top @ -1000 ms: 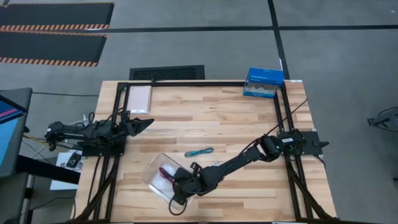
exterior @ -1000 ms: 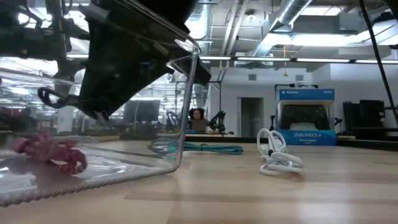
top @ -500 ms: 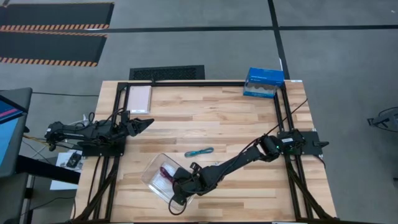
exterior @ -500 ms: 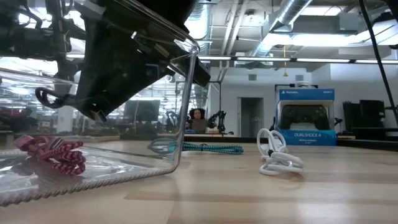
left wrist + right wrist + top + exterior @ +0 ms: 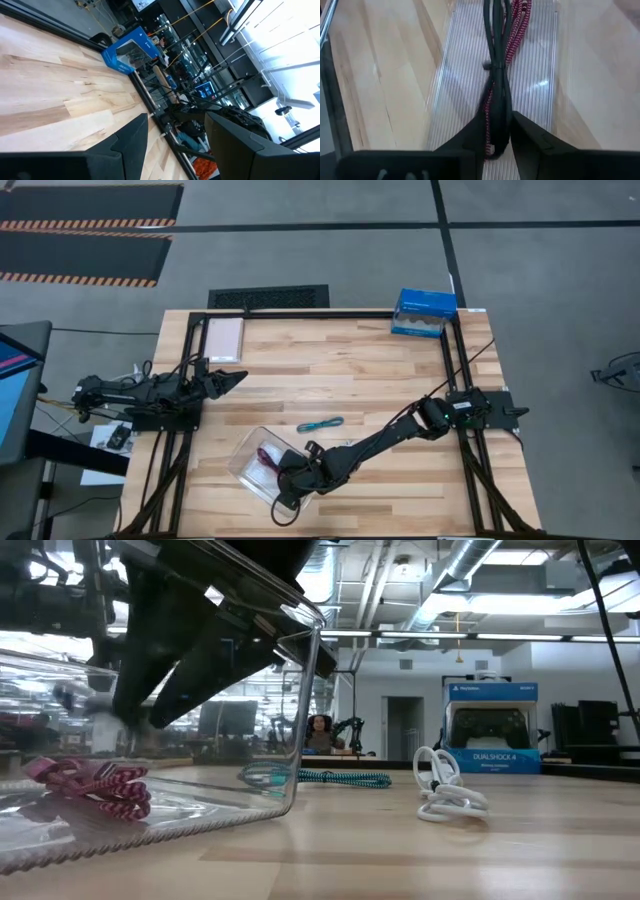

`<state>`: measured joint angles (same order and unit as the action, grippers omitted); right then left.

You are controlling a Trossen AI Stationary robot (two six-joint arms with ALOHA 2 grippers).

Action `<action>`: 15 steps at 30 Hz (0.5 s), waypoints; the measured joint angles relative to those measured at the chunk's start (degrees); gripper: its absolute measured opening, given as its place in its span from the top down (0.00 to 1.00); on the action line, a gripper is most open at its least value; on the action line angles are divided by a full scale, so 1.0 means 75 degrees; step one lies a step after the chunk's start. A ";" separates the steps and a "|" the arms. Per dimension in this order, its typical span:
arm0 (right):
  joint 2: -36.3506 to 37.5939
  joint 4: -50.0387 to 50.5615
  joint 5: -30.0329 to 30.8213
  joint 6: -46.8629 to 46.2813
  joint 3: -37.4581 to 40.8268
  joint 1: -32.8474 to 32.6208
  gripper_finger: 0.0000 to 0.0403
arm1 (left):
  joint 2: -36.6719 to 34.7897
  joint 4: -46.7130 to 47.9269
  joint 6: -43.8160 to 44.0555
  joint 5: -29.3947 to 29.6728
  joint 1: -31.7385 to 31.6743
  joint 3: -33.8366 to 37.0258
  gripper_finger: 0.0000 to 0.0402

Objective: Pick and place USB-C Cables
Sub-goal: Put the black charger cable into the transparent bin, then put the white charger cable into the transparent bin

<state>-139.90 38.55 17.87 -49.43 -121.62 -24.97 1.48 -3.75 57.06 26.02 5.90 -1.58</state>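
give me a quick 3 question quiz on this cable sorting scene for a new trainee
1. True or false: the teal cable already lies inside the clear tray.
2. Which cable lies between the right gripper's fingers in its wrist view? A) white B) dark maroon-black C) teal
3. Fill in: the white cable lies on the ____, outside the tray.

Key
1. False. It lies on the table, apart from the tray.
2. B. The dark maroon-black cable is still in the air above the magenta-pink cable in the tray, with the fingers slightly apart around it.
3. table
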 joint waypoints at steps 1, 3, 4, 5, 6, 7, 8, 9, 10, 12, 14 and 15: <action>0.0000 -0.0011 0.0001 0.0026 0.0000 0.0003 0.72 | 0.0000 0.0000 0.0000 0.0000 -0.0001 0.0000 0.54; 0.0000 -0.0046 0.0005 0.0056 0.0000 0.0003 0.69 | 0.0000 0.0000 0.0000 0.0000 0.0002 0.0000 0.54; 0.0000 -0.0066 0.0006 0.0102 0.0000 0.0003 0.68 | 0.0000 0.0000 0.0000 0.0000 0.0001 0.0000 0.54; 0.0000 -0.0102 0.0006 0.0180 0.0000 0.0003 0.66 | 0.0000 0.0000 0.0000 0.0000 0.0002 0.0000 0.54; 0.0000 -0.0144 0.0006 0.0221 0.0000 0.0006 0.64 | 0.0000 0.0000 0.0000 0.0000 0.0002 0.0000 0.54; 0.0000 -0.0189 0.0008 0.0238 0.0000 0.0006 0.62 | 0.0000 0.0000 -0.0001 0.0000 0.0000 0.0000 0.54; 0.0000 -0.0216 0.0009 0.0256 0.0000 0.0008 0.61 | 0.0000 0.0000 -0.0003 0.0002 0.0002 0.0000 0.54; 0.0000 -0.0233 0.0009 0.0285 0.0000 0.0016 0.59 | 0.0000 0.0000 -0.0003 0.0002 0.0001 0.0000 0.54; 0.0006 -0.0248 0.0007 0.0358 0.0000 0.0047 0.57 | 0.0000 0.0000 -0.0003 0.0003 0.0002 0.0000 0.54; 0.0087 -0.0218 0.0009 0.0552 0.0004 0.0056 0.55 | 0.0000 0.0000 -0.0003 0.0004 0.0002 0.0000 0.54; 0.0256 -0.0296 0.0026 0.0761 0.0006 0.0061 0.54 | 0.0000 0.0000 -0.0003 0.0004 0.0002 0.0000 0.54; 0.0375 -0.0296 0.0032 0.0899 0.0006 0.0061 0.53 | 0.0000 0.0000 -0.0003 0.0006 0.0002 0.0000 0.54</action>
<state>-137.08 36.34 18.10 -42.68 -121.58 -24.51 1.48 -3.75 57.04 26.06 5.91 -1.58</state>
